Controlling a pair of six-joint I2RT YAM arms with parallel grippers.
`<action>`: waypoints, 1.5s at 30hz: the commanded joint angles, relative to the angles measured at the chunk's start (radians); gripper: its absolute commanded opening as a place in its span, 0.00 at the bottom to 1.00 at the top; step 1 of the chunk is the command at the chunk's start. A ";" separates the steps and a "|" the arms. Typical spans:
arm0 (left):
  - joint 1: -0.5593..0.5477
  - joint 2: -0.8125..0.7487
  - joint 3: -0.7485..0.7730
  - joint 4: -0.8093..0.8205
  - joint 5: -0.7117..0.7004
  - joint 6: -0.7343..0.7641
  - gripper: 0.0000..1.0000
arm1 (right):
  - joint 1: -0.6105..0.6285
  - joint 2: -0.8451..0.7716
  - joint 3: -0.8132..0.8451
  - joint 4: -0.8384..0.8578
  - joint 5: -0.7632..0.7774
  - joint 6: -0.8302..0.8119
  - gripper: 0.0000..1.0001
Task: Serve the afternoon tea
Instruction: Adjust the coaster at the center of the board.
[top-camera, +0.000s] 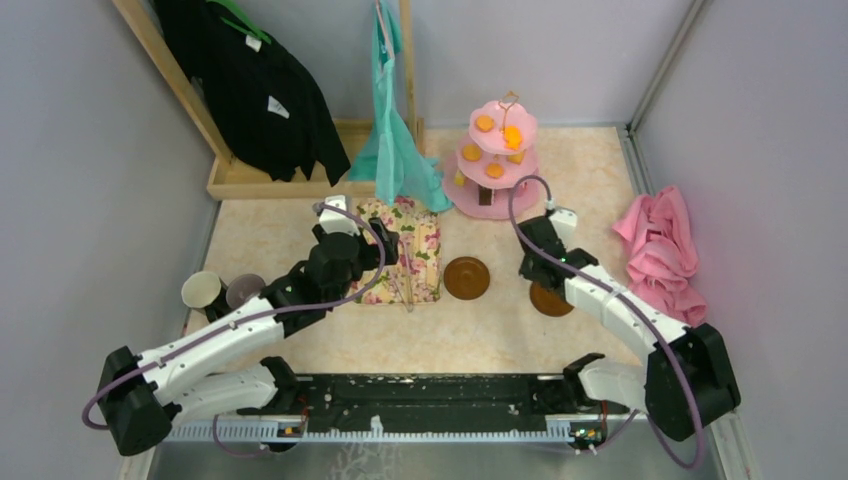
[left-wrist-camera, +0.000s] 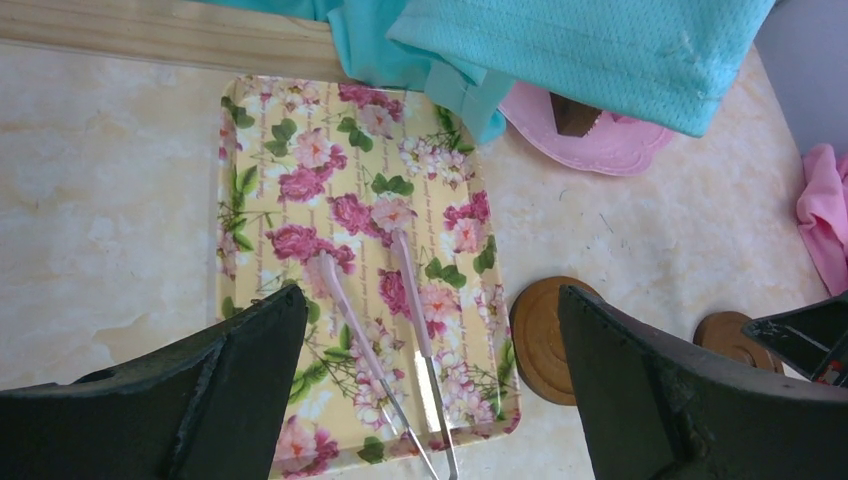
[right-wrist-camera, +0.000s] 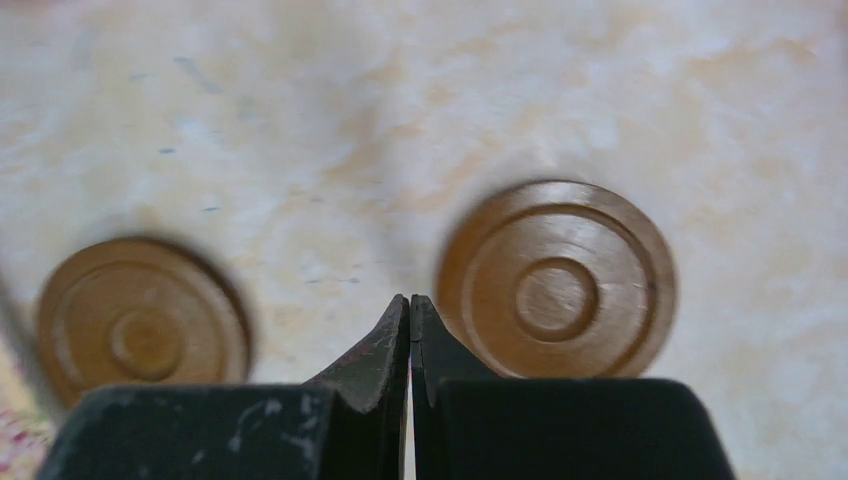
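Observation:
The pink three-tier stand (top-camera: 497, 160) with its gold loop stands at the back and carries orange snacks (top-camera: 512, 136). Two round brown saucers lie on the table: one (top-camera: 467, 277) in the middle, one (top-camera: 551, 298) partly under my right arm. My right gripper (right-wrist-camera: 410, 300) hovers shut and empty above the table between them, with the right saucer (right-wrist-camera: 555, 280) just beside its tip. A cream mug (top-camera: 202, 290) and a mauve-grey mug (top-camera: 244, 290) stand at the left by my left arm. My left gripper (left-wrist-camera: 432, 300) hangs wide open over the floral tray (left-wrist-camera: 270, 180).
Two pink-handled utensils (left-wrist-camera: 350, 310) lie on the tray. A teal garment (top-camera: 395, 140) hangs over the tray's far end and hides part of the stand's base. A black garment (top-camera: 250, 90) hangs on the wooden rack at back left. A pink cloth (top-camera: 660, 250) lies crumpled at the right wall.

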 joint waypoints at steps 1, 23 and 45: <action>0.015 0.008 -0.012 0.053 0.069 0.008 1.00 | -0.079 -0.070 -0.057 -0.087 0.073 0.108 0.00; 0.033 -0.037 -0.046 0.054 0.111 -0.020 1.00 | -0.258 -0.032 -0.168 -0.046 -0.015 0.202 0.00; 0.125 -0.050 -0.030 0.010 0.079 -0.038 1.00 | -0.273 0.210 -0.070 0.161 -0.179 0.134 0.00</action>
